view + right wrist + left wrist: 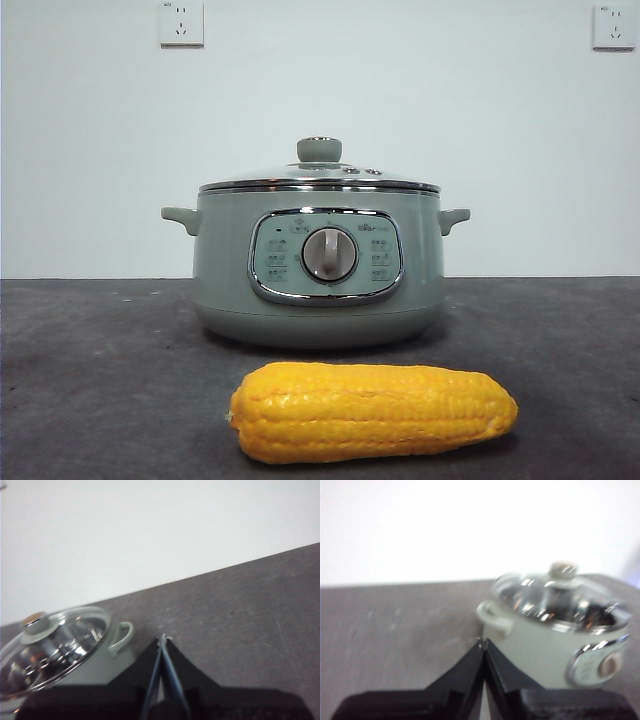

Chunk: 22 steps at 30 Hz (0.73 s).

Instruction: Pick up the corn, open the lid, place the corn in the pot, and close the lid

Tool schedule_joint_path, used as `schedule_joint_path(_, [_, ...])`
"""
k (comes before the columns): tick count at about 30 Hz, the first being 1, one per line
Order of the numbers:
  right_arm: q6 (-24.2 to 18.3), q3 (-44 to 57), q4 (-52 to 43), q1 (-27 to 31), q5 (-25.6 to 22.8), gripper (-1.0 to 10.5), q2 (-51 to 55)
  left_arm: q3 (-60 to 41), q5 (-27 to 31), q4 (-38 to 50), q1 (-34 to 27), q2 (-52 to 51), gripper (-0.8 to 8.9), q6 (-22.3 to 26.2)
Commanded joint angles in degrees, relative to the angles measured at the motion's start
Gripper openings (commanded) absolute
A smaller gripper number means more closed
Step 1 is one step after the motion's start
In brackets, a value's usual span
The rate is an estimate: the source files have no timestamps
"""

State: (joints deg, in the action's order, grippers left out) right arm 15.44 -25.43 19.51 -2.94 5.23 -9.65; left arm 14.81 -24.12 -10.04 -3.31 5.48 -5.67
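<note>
The corn (372, 412) is lying on its side on the dark tabletop (90, 380), just in front of the pot (317, 262) and apart from it, its length running across the pot's face. Lying flat and clear like that, it is giving a pincer open room to come down over its middle. The pot is sitting squarely with its dial (329, 254) facing forward, and the lid (318, 178) is resting closed on its rim, the pale green knob (319, 149) standing up on top as the obvious thing to grip.

Neither arm is reaching into the front view. The left pincer (483, 642) is hanging above the tabletop off to one side of the pot, its jaws pressed together and holding nothing. The right pincer (163, 639) is waiting on the other side, near a side handle (121, 636), jaws likewise together and empty. Nothing of the task is looking started yet; I'd say picking up the corn is coming first
</note>
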Motion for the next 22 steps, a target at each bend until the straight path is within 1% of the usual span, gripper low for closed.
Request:
schedule_joint_path(1, [-3.98, -5.4, 3.23, -0.02, 3.5, -0.1, -4.42, 3.26, -1.92, -0.98, -0.02, 0.5, -0.04, -0.35])
schedule_joint_path(4, [-8.63, -11.17, 8.07, -0.04, 8.55, 0.0, -9.62, 7.72, -4.02, -5.62, -0.02, 1.86, -0.04, -0.37])
schedule_joint_path(6, [-8.81, -14.8, 12.0, -0.04, 11.69, 0.0, -12.63, 10.86, -6.08, -9.73, -0.02, 2.97, -0.04, -0.37])
schedule_joint_path(8, [-8.52, -18.4, 17.27, -0.04, 13.53, 0.0, -15.37, 13.92, -7.87, -13.62, -0.02, 4.09, -0.03, -0.37])
schedule_joint_path(9, [-8.35, -19.82, 19.76, -0.04, 13.51, 0.0, -16.39, 15.17, -7.89, -15.21, -0.02, 4.46, -0.03, -0.57])
schedule_joint_path(12, [-6.71, -23.28, 25.83, -0.04, 13.99, 0.0, -19.5, 18.69, -7.85, -19.23, 0.42, 5.38, -0.04, -3.93])
schedule_joint_path(13, [-7.08, -24.11, 27.28, -0.04, 16.0, 0.0, -20.5, 19.58, -7.87, -20.02, 0.87, 5.57, -0.04, -4.85])
schedule_joint_path(14, [-8.37, -24.72, 28.41, -0.04, 18.43, 0.0, -21.44, 20.24, -7.87, -20.59, 1.4, 5.68, -0.04, -5.05])
schedule_joint_path(16, [-12.76, -25.81, 30.62, -0.07, 25.07, 0.0, -23.71, 21.31, -7.87, -21.55, 3.15, 5.92, -0.04, -4.96])
schedule_joint_path(18, [-16.09, -26.27, 31.82, -0.09, 30.21, 0.0, -25.81, 21.92, -8.15, -22.34, 5.09, 6.34, -0.04, -4.57])
schedule_joint_path(20, [-18.23, -26.51, 32.85, -0.11, 33.9, 0.0, -27.82, 22.21, -9.81, -22.99, 7.04, 6.93, -0.04, -4.57])
schedule_joint_path(22, [-19.1, -26.51, 33.55, -0.17, 36.48, 0.0, -29.73, 22.21, -12.39, -23.78, 8.87, 7.69, -0.04, -4.57])
